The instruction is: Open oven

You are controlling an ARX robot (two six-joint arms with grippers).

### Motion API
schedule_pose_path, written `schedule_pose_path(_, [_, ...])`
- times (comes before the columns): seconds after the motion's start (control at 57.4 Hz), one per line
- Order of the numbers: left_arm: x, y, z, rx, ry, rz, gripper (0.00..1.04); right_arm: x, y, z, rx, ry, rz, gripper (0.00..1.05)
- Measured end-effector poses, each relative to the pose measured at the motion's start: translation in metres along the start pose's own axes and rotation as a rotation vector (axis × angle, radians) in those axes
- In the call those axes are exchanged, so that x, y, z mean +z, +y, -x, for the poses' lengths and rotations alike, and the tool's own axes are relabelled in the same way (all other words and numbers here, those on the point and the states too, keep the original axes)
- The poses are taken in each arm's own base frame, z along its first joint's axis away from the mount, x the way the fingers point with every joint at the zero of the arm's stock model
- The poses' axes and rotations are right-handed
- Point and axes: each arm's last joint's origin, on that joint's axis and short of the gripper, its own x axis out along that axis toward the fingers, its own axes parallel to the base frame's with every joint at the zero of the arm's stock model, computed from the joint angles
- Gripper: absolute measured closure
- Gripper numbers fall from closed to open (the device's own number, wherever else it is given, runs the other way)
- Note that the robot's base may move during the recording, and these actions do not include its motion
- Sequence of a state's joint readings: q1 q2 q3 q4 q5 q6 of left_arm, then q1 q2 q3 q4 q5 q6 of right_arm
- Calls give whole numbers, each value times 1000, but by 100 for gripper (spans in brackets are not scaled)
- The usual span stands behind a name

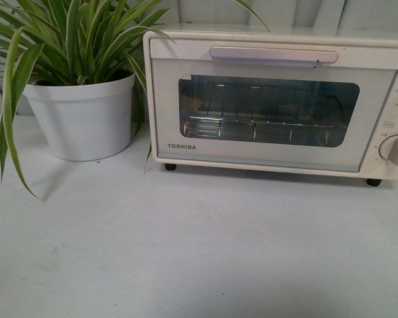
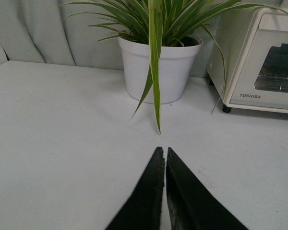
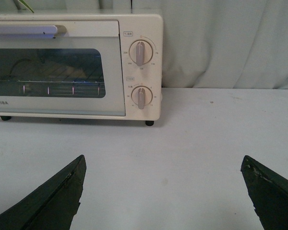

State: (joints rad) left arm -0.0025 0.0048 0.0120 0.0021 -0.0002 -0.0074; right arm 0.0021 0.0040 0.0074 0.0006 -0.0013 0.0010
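The cream-white TOSHIBA oven [image 1: 272, 106] stands at the back right of the table with its glass door shut. Its long bar handle [image 1: 273, 55] runs along the top of the door, and a wire rack shows behind the glass. Neither arm shows in the front view. My left gripper [image 2: 162, 149] is shut and empty, low over the table, with the oven [image 2: 259, 62] off to one side ahead. My right gripper [image 3: 163, 160] is open and empty, well short of the oven [image 3: 77, 67], facing its two knobs [image 3: 140, 74] and the handle's end [image 3: 24, 31].
A white pot [image 1: 83, 119] with a long-leaved green plant stands left of the oven, its leaves [image 1: 73, 33] drooping over the table and towards the oven's corner. It also shows in the left wrist view [image 2: 158, 67]. A pale curtain [image 3: 230, 43] hangs behind the table.
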Motion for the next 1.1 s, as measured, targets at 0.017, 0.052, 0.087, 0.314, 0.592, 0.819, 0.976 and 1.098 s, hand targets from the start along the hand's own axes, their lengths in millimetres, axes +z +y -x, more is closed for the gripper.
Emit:
schedule_pose_path(0.017, [0, 0, 0, 0, 0, 0, 92, 0, 0, 0, 0, 0, 0, 9])
schedule_pose_path(0.052, [0, 0, 0, 0, 0, 0, 86, 0, 0, 0, 0, 0, 0, 9])
schedule_pose_path(0.087, [0, 0, 0, 0, 0, 0, 77, 0, 0, 0, 0, 0, 0, 9])
schedule_pose_path(0.314, [0, 0, 0, 0, 0, 0, 30, 0, 0, 0, 0, 0, 0, 9])
schedule_pose_path(0.592, [0, 0, 0, 0, 0, -2, 6, 0, 0, 0, 0, 0, 0, 9])
schedule_pose_path(0.819, [1, -8, -8, 133, 50, 190, 6, 0, 0, 0, -1, 0, 0, 9])
schedule_pose_path(0.976, [12, -26, -33, 29, 148, 462, 6, 0, 0, 0, 0, 0, 0, 9])
schedule_pose_path(1.098, [14, -49, -56, -68, 217, 611, 6, 0, 0, 0, -1, 0, 0, 9])
